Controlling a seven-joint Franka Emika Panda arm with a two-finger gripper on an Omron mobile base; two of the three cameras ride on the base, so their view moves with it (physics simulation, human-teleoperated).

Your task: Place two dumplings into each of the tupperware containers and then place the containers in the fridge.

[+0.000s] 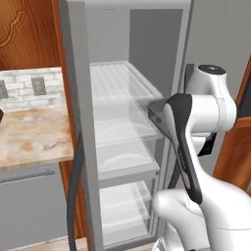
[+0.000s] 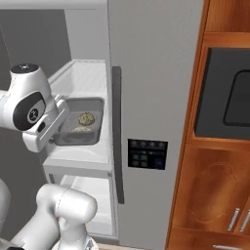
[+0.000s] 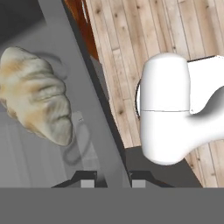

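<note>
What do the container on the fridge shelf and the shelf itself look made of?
The container: dark grey, matte, thin raised rim, probably plastic. The fridge shelf: pale and see-through with fine ribbing, looks like translucent plastic or frosted glass; the render leaves that open.

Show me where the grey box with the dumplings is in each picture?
Left base view: container, a dark corner left of the arm's elbow.
Right base view: centre-left, on the fridge shelf.
Hand view: its rim runs diagonally, clamped between the fingertips.
Shared landmark: that shelf.
</note>
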